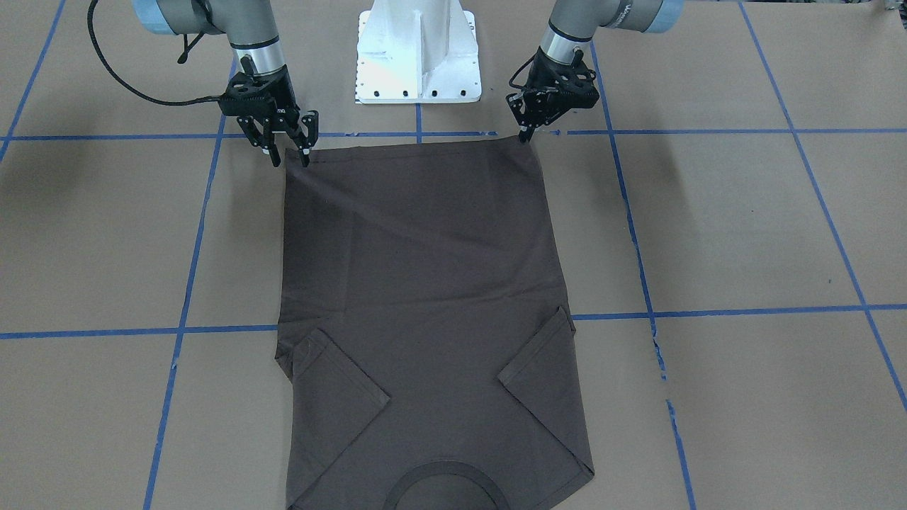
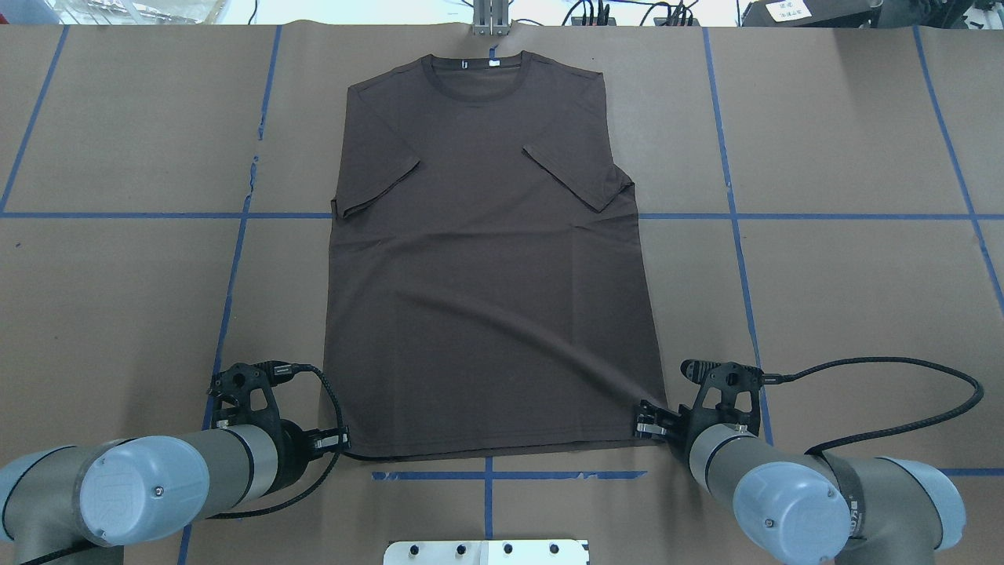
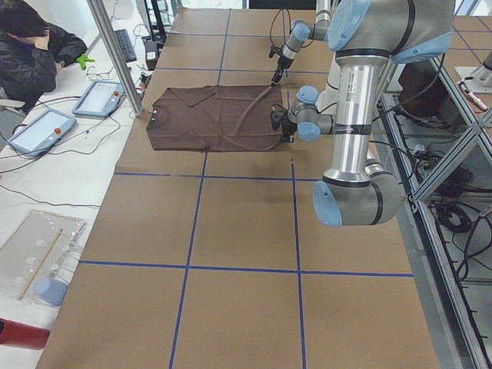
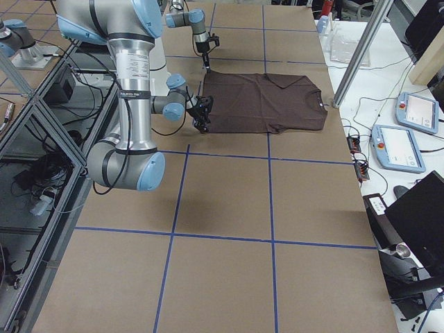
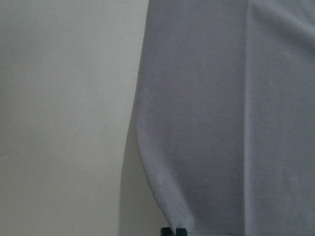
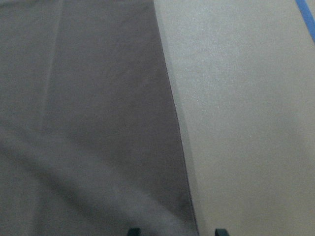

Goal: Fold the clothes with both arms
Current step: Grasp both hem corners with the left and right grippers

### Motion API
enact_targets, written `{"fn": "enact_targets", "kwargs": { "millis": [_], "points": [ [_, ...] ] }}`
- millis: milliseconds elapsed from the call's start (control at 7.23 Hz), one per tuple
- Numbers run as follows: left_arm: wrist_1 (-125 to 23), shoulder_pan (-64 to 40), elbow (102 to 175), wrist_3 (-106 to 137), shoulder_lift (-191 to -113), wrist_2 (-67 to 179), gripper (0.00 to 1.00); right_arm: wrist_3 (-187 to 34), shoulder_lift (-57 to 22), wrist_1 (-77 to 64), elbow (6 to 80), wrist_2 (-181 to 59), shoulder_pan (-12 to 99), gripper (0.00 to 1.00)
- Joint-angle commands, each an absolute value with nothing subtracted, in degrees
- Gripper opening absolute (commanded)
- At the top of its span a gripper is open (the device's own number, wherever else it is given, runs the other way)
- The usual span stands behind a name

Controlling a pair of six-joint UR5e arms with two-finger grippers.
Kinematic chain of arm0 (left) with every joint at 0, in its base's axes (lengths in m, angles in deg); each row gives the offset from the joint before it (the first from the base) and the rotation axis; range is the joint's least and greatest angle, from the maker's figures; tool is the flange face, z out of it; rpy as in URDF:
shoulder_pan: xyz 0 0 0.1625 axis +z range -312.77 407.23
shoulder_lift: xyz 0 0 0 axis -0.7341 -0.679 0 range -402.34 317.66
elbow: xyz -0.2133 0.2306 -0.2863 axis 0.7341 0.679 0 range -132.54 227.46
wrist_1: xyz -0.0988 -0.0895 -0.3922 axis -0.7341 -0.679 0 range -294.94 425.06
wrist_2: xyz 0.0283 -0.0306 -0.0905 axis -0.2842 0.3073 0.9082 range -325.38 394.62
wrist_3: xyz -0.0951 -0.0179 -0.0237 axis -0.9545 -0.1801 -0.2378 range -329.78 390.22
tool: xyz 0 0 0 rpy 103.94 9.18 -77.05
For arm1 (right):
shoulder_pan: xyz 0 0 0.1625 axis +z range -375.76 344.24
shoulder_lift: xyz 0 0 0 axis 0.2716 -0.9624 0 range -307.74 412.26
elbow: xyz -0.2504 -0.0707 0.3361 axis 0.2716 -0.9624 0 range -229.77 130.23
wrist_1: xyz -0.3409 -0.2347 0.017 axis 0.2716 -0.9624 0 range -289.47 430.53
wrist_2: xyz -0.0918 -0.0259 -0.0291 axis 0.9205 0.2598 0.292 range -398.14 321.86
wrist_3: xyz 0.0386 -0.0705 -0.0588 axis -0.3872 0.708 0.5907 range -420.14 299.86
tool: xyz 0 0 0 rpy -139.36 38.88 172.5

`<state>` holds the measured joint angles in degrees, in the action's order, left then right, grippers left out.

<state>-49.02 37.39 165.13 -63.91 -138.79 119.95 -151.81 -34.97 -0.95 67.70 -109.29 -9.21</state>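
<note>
The dark grey-brown T-shirt (image 2: 486, 275) lies flat on the brown paper, sleeves folded in and collar (image 2: 480, 71) at the far end from me. It also shows in the front view (image 1: 425, 283). My left gripper (image 1: 526, 134) is shut on the hem corner nearest it. In the left wrist view its fingertips (image 5: 173, 231) are together with cloth puckered into them. My right gripper (image 1: 290, 157) is open, its fingers astride the other hem corner. In the right wrist view (image 6: 177, 231) its tips stand apart around the shirt's edge.
The white pedestal (image 1: 418, 57) stands just behind the hem, between the arms. Blue tape lines (image 2: 486, 475) grid the paper. An operator (image 3: 31, 54), tablets (image 3: 38, 127) and a metal post (image 3: 115, 54) are beyond the collar end.
</note>
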Motion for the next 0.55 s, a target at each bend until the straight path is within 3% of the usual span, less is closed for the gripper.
{"fn": "enact_targets", "kwargs": {
  "millis": [0, 276, 415],
  "points": [
    [-49.0, 37.4, 165.1, -63.9, -138.8, 119.9, 0.0, -151.8, -35.6, -1.1, 67.7, -108.9, -10.4, 0.59],
    [-49.0, 37.3, 165.1, -63.9, -138.8, 119.9, 0.0, -152.0, -35.8, -1.1, 67.7, -108.9, -10.8, 0.55],
    [-49.0, 37.4, 165.1, -63.9, -138.8, 119.9, 0.0, -152.9, -35.7, -1.1, 67.7, -108.9, -11.0, 0.42]
  ]
}}
